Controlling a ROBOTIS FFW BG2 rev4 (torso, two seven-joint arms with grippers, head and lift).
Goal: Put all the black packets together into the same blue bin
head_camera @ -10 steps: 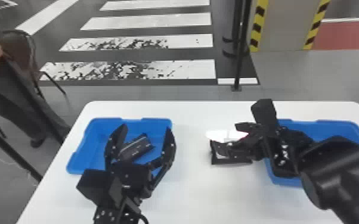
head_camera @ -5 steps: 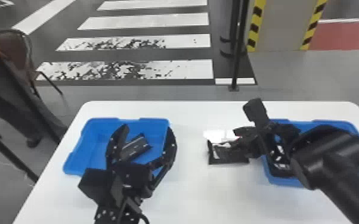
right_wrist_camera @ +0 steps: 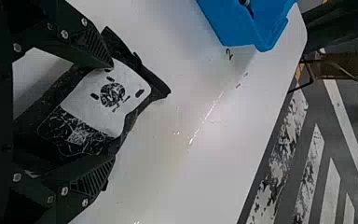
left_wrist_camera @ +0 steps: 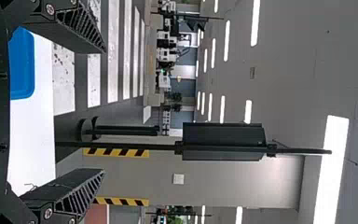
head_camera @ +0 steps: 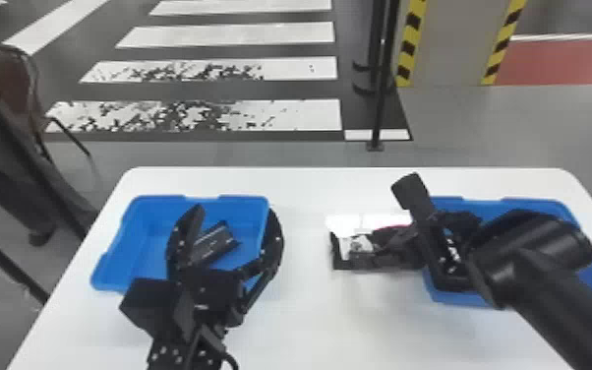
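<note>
In the head view my left gripper (head_camera: 226, 236) stands open over the left blue bin (head_camera: 133, 246), where a black packet (head_camera: 216, 243) lies. The left gripper (left_wrist_camera: 103, 108) has nothing between its spread fingers in its wrist view. Right of the table's middle, my right gripper (head_camera: 403, 241) is at another black packet (head_camera: 359, 251) with a white label, beside the right blue bin (head_camera: 496, 299). In the right wrist view the right gripper (right_wrist_camera: 113, 112) is closing on this buckled packet (right_wrist_camera: 116, 93), whose one end sticks out past a finger.
The white table (head_camera: 310, 320) carries both bins, with the packet between them. The right arm (head_camera: 531, 261) reaches across the right bin. Beyond the table's far edge stands a thin black post (head_camera: 381, 98); a person stands beside the table at the left.
The head view has shifted slightly. The right gripper has drawn in on the packet, which has buckled and shows more of its white label. The left gripper remains over the left bin.
</note>
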